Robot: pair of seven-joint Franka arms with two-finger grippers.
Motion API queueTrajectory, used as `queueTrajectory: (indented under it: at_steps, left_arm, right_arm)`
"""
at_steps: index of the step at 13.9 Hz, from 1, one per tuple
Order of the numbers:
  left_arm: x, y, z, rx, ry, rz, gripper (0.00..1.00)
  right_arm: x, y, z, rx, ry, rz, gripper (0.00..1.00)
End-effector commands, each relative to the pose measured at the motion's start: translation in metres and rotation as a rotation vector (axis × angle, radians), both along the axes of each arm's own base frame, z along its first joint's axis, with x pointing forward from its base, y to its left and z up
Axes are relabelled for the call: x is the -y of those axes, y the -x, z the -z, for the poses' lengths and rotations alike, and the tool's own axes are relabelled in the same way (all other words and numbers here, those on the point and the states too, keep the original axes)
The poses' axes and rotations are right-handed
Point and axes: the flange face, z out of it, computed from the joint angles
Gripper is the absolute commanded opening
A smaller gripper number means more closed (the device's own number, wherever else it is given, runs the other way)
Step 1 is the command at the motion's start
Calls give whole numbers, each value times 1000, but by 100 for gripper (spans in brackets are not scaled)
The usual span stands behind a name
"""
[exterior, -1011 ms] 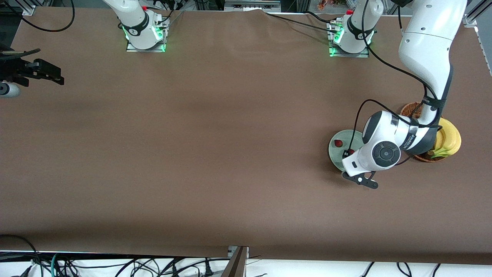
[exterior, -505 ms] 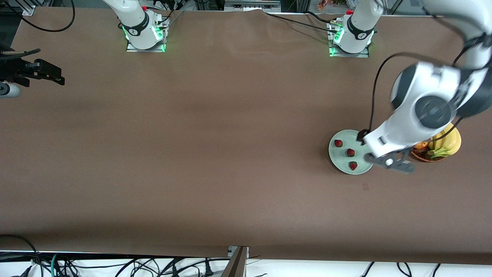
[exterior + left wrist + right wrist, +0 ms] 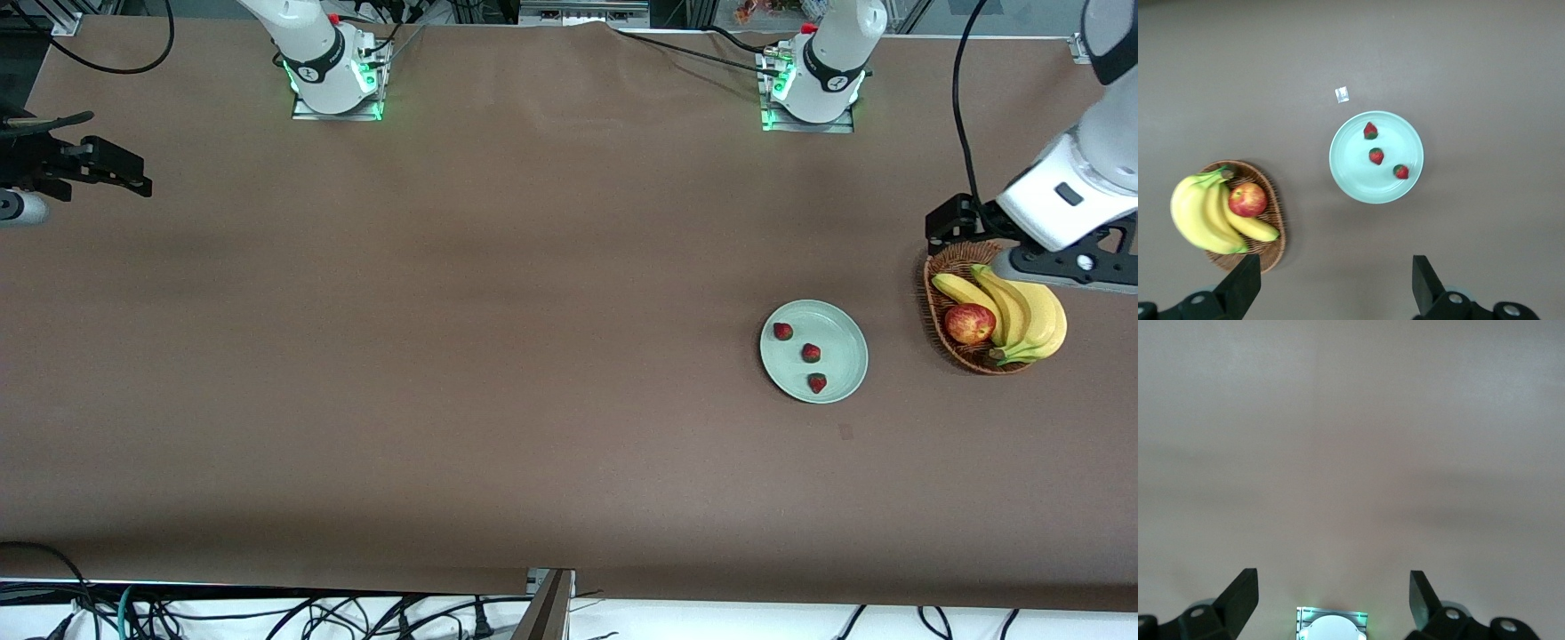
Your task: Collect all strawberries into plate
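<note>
Strawberries [image 3: 810, 353]: all three resting on plate [image 3: 845, 342], apart, in a loose row. Small, red, green-capped; likely soft. Plate round, shallow, smooth, pale mint.

Left gripper [image 3: 1335, 283]: spread wide, empty, raised over wicker basket [image 3: 942, 293] with bananas [image 3: 1022, 311] and apple [image 3: 969, 323].

Right gripper [image 3: 1331, 597]: spread wide, empty, waiting over bare table at the right arm's end.

Risk: berries rolling off the low rim if plate is bumped.

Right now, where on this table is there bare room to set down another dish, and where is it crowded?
Bare brown table runs from the plate toward the right arm's end, and nearer the front camera. Crowded: the plate, with three strawberries, beside the fruit basket, with only a narrow strip between. The open left pincer is over the basket; the open right pincer waits.
</note>
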Motion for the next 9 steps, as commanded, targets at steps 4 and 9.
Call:
queueTrajectory:
  at_steps: [4, 9]
  left_arm:
    - [-2, 51, 3, 56, 27, -37, 100]
    - [0, 39, 4, 26, 24, -33, 100]
  right_arm:
    - [1, 1, -2, 7, -19, -1, 100]
    - [1, 1, -2, 7, -19, -1, 100]
